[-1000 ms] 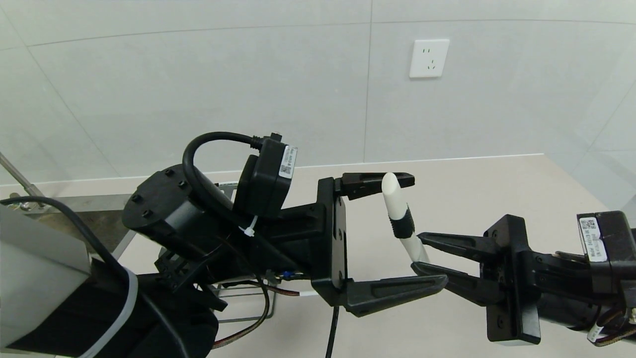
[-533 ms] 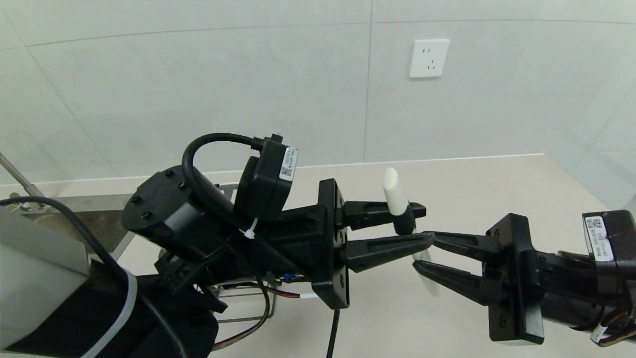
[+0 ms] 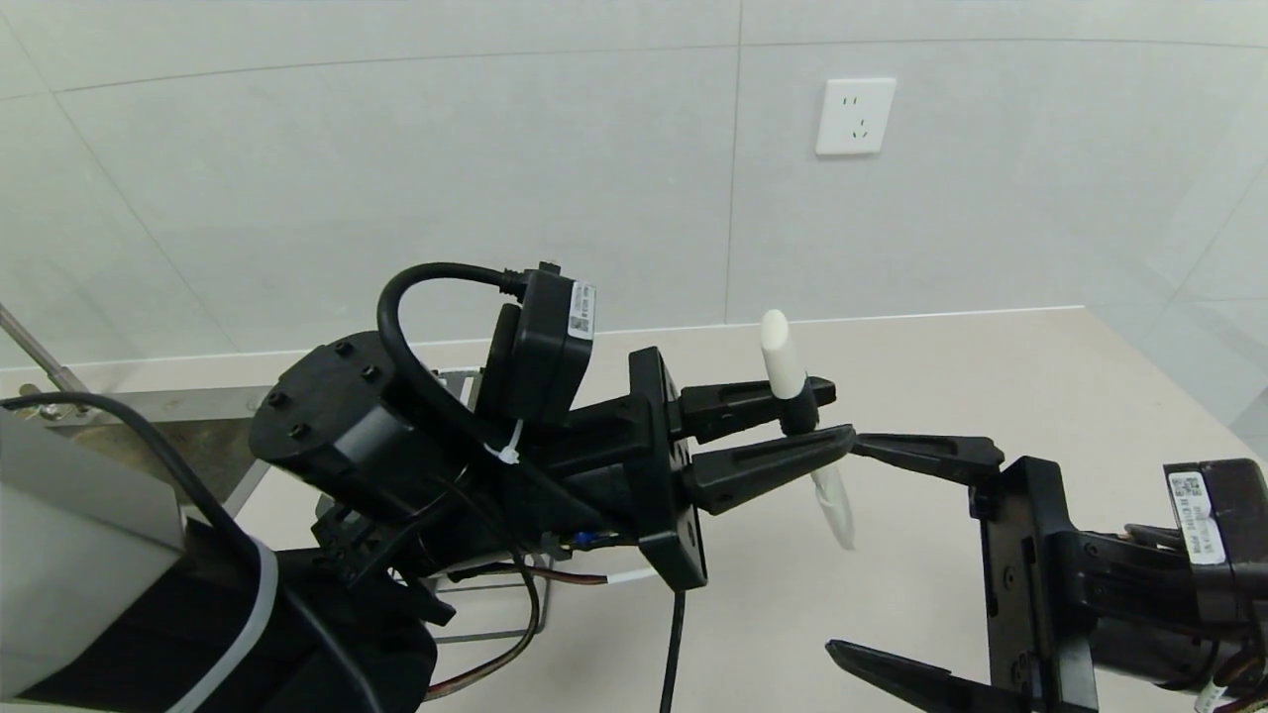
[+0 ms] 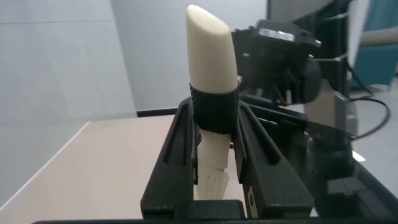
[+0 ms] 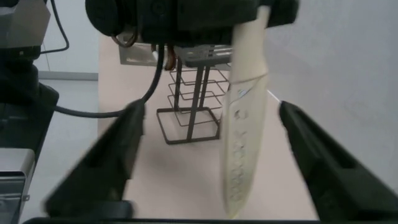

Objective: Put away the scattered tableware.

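Countertop (image 3: 991,376) is seen stretching out under and past both grippers, its far edge met by the tiled wall, its right edge slanting away at the corner. The knife (image 3: 783,368) is clamped at its black band by the left gripper (image 3: 838,416), which is narrowed tight around it, well above the counter. The long axis is kept near upright, slightly tilted, with the white handle up and the blade down. The right gripper (image 3: 843,547) is spread wide just beside it, and the blade hangs between its fingers, apart from both. From the right wrist, holes along the blade are made out, and a wire rack (image 5: 193,99) is seen standing on the counter behind. From the left wrist, the slanted handle end is shown.
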Motion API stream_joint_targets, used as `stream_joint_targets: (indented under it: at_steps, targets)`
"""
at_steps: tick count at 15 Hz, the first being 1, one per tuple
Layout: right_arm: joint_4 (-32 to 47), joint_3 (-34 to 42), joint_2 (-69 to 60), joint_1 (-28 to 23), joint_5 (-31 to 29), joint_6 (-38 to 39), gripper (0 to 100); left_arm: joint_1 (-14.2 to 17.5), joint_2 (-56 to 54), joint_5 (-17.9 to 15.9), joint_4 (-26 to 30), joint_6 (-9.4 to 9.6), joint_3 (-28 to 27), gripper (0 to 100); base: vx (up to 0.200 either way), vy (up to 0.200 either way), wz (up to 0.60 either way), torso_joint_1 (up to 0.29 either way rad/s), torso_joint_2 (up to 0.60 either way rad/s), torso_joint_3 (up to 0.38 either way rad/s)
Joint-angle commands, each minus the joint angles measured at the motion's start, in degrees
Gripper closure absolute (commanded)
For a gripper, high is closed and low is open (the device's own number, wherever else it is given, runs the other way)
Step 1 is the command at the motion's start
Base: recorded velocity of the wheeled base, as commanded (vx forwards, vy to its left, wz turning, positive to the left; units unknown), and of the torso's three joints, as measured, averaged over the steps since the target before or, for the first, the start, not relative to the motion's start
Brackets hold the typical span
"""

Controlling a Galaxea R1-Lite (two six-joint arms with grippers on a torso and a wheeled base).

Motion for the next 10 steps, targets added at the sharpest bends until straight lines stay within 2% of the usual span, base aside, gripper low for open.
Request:
stream_joint_targets:
  at_steps: [1,6,7,10]
  targets:
    - [0.1,2.0,-2.0,-0.4,0.0,0.0,0,0.3,-0.6,0.4,-0.1,-0.04,0.6,100,0.0,0.0,0.0,0.0,0.0,0.0]
    - [0.4,9.6,-8.7,-7.3,-0.1,0.0,0,3.1,-5.2,0.3,-0.1,0.13,7.4,100,0.0,0.0,0.0,0.0,0.0,0.0]
    - [0.4,11.3,-11.5,-9.6,-0.1,0.0,100,4.1,-6.7,0.3,-0.1,0.22,9.1,100,0.0,0.0,0.0,0.0,0.0,0.0]
    - [0.8,14.1,-17.9,-16.0,-0.3,0.3,100,6.6,-9.4,0.4,-0.1,0.48,12.6,100,0.0,0.0,0.0,0.0,0.0,0.0]
